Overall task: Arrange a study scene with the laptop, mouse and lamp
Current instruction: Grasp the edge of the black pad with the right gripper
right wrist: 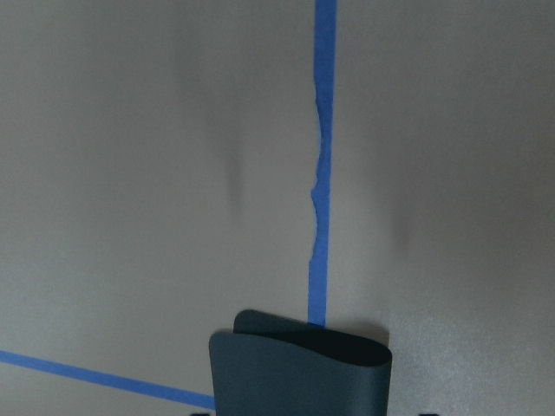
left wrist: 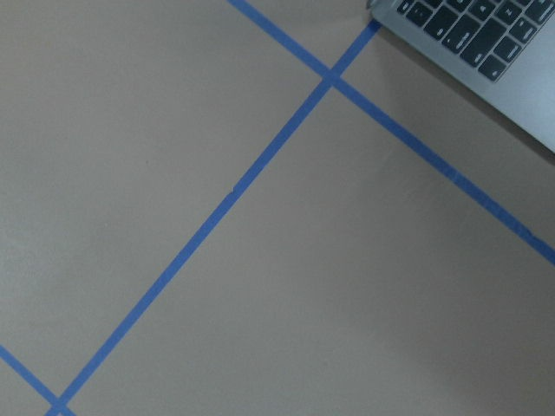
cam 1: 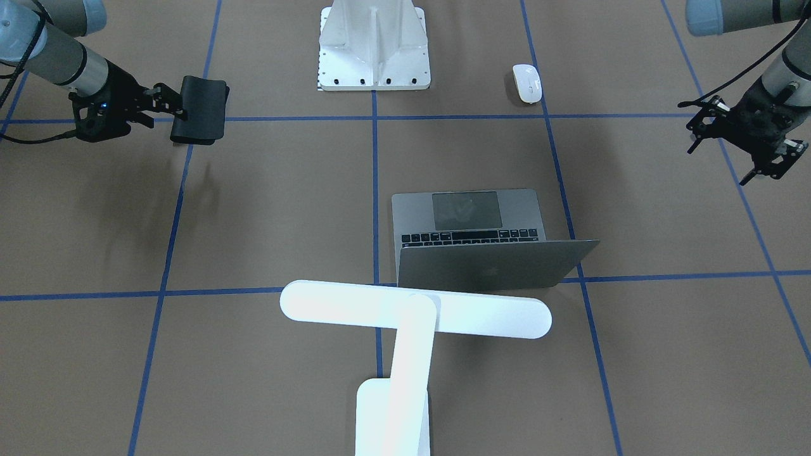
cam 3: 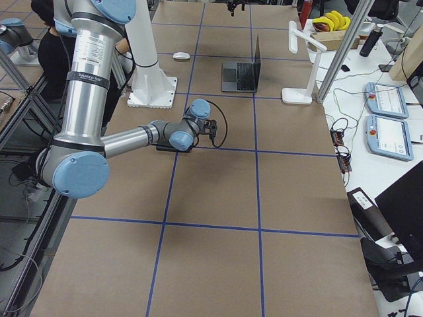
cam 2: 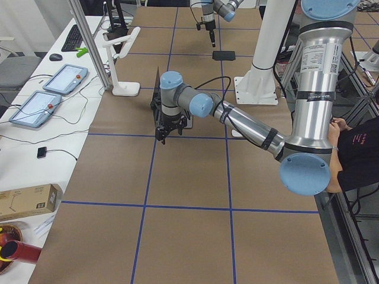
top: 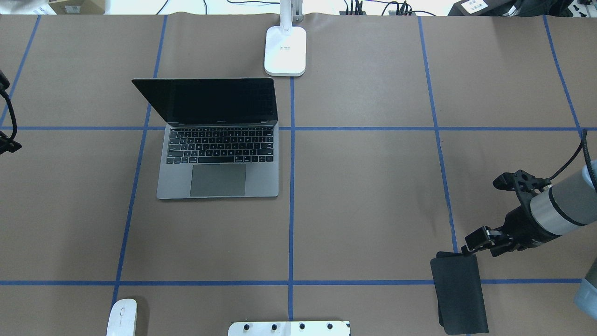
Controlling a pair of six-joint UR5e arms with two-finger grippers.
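- Right pincer (cam 1: 166, 107) is clenched on the edge of a black mat (cam 1: 199, 111). The mat looks curled, with a shadow on the table (cam 1: 266, 209) under it. Can't tell if any part of it touches the table.
- Left pincer (cam 1: 716, 168) hangs over bare table on the robot's left side with its fingers spread, nothing in them. Its wrist cam only catches tape lines and a corner of the laptop's keyboard.
- Laptop (top: 219, 177) sits on the table, just on the robot's left of the centre tape line. Lid's up, screen is dark, and the keyboard and trackpad face the robot.
- Lamp (cam 1: 415, 310) stands past the laptop, at the table edge away from the robot, with its base about on the centre line. In the front-facing view its long white bar runs crosswise just behind the laptop lid.
- Mouse (top: 122, 317) lies flat near the robot's edge, on the left side, well apart from the laptop and a bit off from the white pedestal (cam 1: 374, 50).
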